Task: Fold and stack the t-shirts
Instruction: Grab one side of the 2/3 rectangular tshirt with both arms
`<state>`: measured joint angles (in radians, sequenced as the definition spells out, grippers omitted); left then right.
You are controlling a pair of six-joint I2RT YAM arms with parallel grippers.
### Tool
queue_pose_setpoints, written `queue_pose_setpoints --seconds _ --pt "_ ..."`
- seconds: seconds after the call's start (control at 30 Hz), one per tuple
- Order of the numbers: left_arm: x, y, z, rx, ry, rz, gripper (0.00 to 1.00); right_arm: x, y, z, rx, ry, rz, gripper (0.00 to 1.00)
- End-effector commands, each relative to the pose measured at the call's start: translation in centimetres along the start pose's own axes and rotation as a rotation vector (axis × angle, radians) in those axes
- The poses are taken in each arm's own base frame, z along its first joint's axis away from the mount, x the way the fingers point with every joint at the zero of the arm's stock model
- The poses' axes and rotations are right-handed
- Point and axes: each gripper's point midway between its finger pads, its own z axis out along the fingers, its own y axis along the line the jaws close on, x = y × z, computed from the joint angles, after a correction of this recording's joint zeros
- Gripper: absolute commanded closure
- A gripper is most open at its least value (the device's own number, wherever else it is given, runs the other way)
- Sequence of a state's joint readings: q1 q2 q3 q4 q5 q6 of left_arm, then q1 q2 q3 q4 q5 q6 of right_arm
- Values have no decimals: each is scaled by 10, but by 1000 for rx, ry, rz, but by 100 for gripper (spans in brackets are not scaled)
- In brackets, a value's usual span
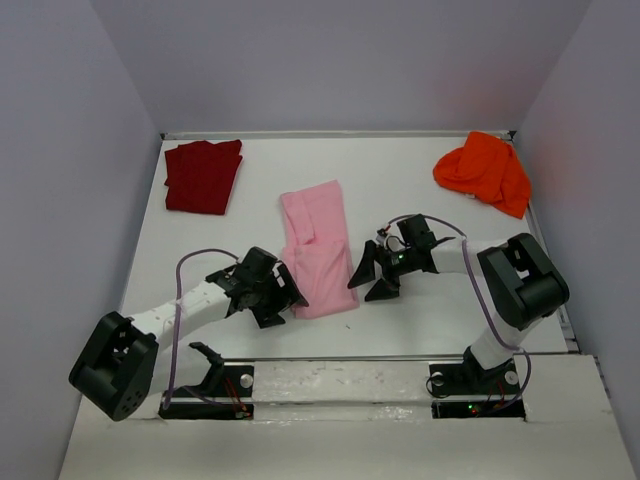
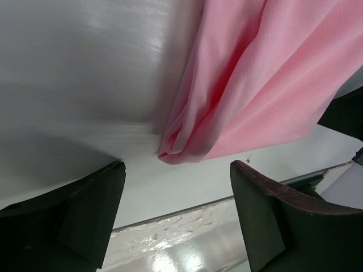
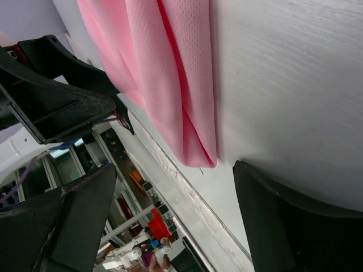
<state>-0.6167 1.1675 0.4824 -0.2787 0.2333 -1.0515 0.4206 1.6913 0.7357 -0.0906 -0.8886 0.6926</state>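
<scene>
Worktop (image 1: 420,190) white. Pink t-shirt (image 1: 318,250) lies folded lengthwise at centre. Dark red t-shirt (image 1: 203,175) far left, orange t-shirt (image 1: 485,170) bunched far right. Left jaws released at pink shirt's near-left corner. Right jaws released beside its right edge, gripping nothing.

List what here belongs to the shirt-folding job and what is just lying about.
Job: light pink t-shirt, centre; dark red t-shirt, far left; bright orange t-shirt, far right, crumpled.
Not the job: white table; purple cables on the arms.
</scene>
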Motion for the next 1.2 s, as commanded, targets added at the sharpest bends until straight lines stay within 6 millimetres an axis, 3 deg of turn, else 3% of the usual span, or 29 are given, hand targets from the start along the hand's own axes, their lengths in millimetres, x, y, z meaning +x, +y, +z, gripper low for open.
queue_pose_setpoints --seconds 0.0,0.1,0.23,0.33,0.57,0.83,1.07,1.17 --pt "-7 49 4 -156 -55 2 11 -1 1 7 -4 -16 -31 11" --pt "-13 47 3 -143 -71 -15 13 0 2 10 -1 -16 -29 11" --pt "-11 38 6 -103 -52 -25 24 5 5 16 11 -4 -28 11" --pt "-5 38 12 -91 -15 -55 25 2 10 19 -2 -15 -47 11" --pt "-7 13 17 8 -12 -76 18 6 11 24 -2 -7 -47 11" --pt "7 12 26 94 27 -167 18 5 9 25 7 -7 -42 14" --pt "12 14 28 115 41 -196 22 7 8 28 17 4 -44 42" --pt "13 12 27 125 46 -195 32 7 7 27 28 1 -58 43"
